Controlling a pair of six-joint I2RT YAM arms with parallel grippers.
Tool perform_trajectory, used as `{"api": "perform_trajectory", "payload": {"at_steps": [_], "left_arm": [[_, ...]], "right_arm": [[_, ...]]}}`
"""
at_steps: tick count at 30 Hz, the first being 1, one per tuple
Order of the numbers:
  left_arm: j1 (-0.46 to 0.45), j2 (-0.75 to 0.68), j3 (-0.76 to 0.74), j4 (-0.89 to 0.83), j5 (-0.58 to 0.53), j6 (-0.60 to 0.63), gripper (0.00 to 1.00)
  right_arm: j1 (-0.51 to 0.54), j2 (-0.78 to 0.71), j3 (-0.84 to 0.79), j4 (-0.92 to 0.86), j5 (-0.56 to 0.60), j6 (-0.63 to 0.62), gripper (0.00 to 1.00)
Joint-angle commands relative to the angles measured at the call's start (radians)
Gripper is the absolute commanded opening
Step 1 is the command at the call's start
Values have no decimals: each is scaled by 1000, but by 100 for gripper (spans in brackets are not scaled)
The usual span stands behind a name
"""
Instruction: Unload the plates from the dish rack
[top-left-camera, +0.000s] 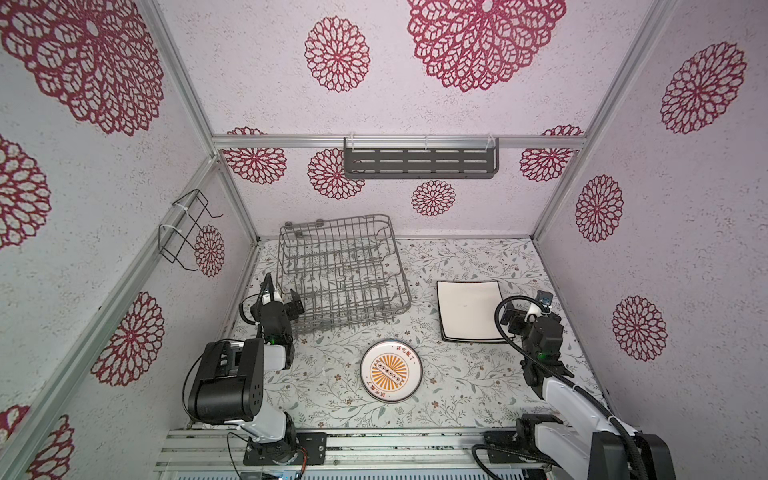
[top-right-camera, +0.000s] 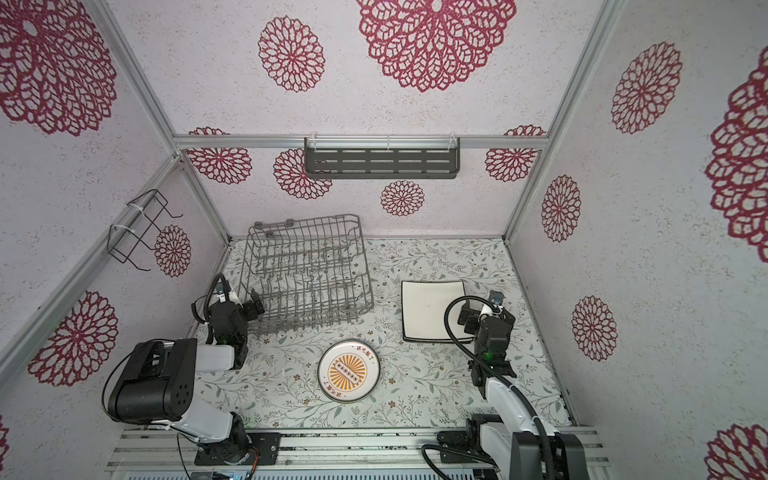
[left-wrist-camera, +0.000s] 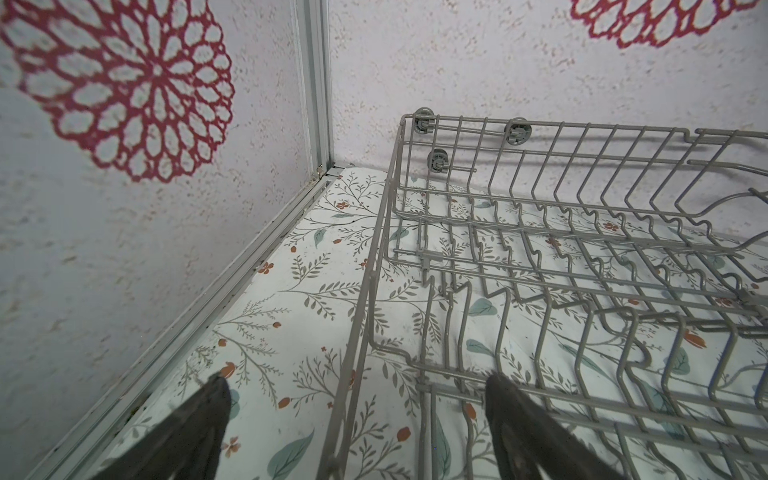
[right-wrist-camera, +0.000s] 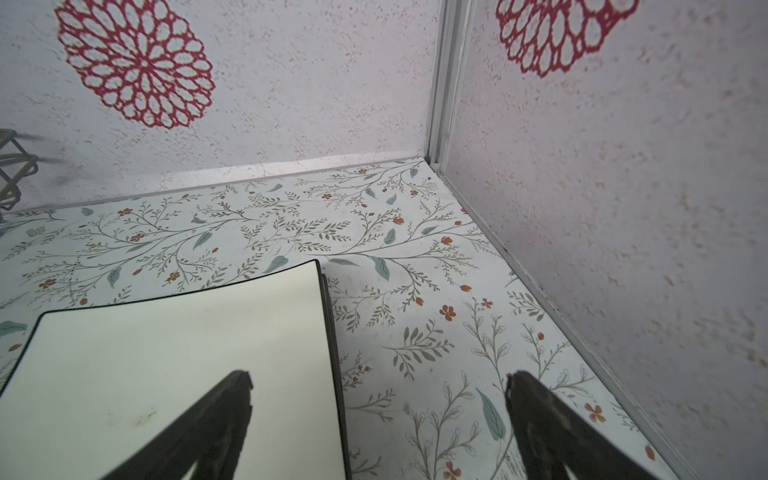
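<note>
All plates (top-left-camera: 469, 311) unloaded; rack (top-left-camera: 345, 320) emptied
Left gripper (left-wrist-camera: 355, 378) and right gripper (right-wrist-camera: 378, 374) held wide, empty; only retreat judged needed

Grey wire dish rack (top-left-camera: 343, 276) looks matt metal; square plate (top-left-camera: 465, 308) glossy, smooth.

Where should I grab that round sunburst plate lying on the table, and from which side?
Probably its raised rim: the round plate lies flat, face up on the table, so only the lip offers a pinch. Come in low from either arm's side; nothing touches the rim all round.
</note>
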Motion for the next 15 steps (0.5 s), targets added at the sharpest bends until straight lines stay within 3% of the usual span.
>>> {"api": "perform_trajectory", "payload": {"at_steps": [1, 8, 15], "left_arm": [[8, -12, 15, -6, 19, 3, 97], [10, -12, 14, -7, 20, 3, 97], [10, -11, 15, -8, 24, 3, 97]], "right_arm": [[-6, 61, -2, 134, -34, -12, 99], [-10, 253, -31, 397, -55, -28, 99], [-15, 403, 9, 447, -120, -39, 99]]}}
